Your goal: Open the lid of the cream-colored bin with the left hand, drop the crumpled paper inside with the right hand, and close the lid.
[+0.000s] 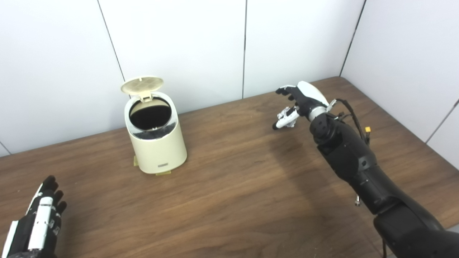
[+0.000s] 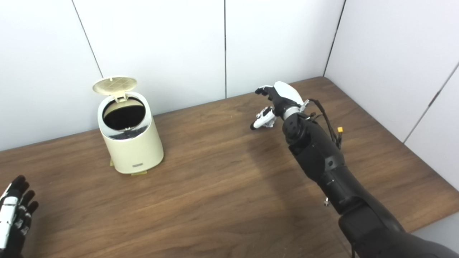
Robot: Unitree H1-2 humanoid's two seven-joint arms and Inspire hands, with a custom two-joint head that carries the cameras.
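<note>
The cream-colored bin (image 1: 157, 143) stands upright at the back left of the table. Its round lid (image 1: 142, 85) is tipped up on the rear hinge, and the dark inside shows. My left hand (image 1: 39, 218) is raised above the table at the front left corner, far from the bin, fingers spread and holding nothing. My right hand (image 1: 296, 104) hovers over the back right of the table with fingers and thumb apart and a crumpled white paper ball in the gap by the thumb. The crumpled paper is clearly seen; its creased surface beside the thumb can be told from the smooth hand itself.
The brown wooden table (image 1: 233, 186) meets white wall panels at the back and right. Small yellow tabs (image 1: 163, 173) stick out under the bin's base. My right forearm (image 1: 351, 157) crosses the right side of the table.
</note>
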